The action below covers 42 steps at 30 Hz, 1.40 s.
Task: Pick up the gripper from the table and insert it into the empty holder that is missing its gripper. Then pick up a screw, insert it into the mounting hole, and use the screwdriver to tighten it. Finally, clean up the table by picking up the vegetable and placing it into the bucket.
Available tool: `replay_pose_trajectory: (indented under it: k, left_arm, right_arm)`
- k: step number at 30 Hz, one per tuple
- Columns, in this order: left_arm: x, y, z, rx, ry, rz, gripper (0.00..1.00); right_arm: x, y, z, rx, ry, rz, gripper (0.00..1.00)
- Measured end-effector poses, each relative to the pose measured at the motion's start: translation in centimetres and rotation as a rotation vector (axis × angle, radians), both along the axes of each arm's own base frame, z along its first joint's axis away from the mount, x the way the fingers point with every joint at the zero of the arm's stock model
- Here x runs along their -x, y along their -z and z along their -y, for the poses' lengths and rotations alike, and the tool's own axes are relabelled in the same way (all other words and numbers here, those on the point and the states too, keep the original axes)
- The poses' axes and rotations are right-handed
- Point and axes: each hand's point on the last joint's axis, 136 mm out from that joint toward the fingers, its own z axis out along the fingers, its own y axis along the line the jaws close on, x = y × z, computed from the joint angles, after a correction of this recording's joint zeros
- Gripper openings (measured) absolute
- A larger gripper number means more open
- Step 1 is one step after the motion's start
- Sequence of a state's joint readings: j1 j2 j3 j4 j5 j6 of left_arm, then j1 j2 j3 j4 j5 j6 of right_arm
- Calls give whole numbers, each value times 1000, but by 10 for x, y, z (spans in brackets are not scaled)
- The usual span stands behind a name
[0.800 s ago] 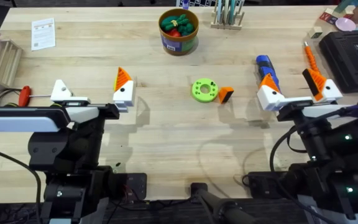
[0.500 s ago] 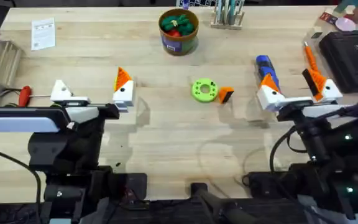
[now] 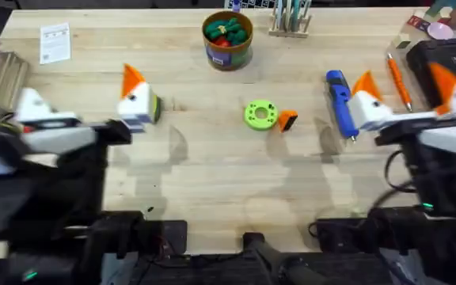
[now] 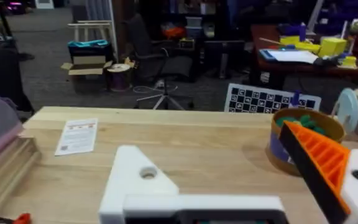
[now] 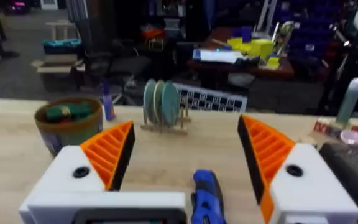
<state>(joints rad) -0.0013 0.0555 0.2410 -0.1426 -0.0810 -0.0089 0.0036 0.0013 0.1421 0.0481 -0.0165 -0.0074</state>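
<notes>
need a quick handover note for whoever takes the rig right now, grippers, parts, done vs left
Left gripper: open, holding nothing; its holder lacks an orange finger.
Right gripper: open, holding nothing, both orange fingers fitted.
Loose gripper lies mid-table beside the green disc.
Screwdriver lies on the table near the right gripper.
Bucket at the far edge, red and green toys inside.
Done: nothing.
Left: insert gripper, fit and tighten screw, bin the vegetable. I cannot spot the screw.
</notes>
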Motion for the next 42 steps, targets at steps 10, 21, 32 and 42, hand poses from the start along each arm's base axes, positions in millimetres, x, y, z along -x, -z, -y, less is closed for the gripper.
replay_pose_trajectory:
  k: [10,21,32,42]
  left_arm:
    - [-25,-34,-8,-6,-46,-318,985]
    - [-70,-6,-8,-18,-46,-782,985]
    - [-83,49,-8,-26,-43,-1091,985]
    - [-82,57,-5,-18,-28,-1128,985]
  right_arm:
    - [7,-38,0,1,0,-229,987]
    - [-25,-22,-1,2,-4,-725,987]
    - [-46,27,-1,2,-4,-1132,987]
    - [-49,40,-1,2,-4,-1187,987]
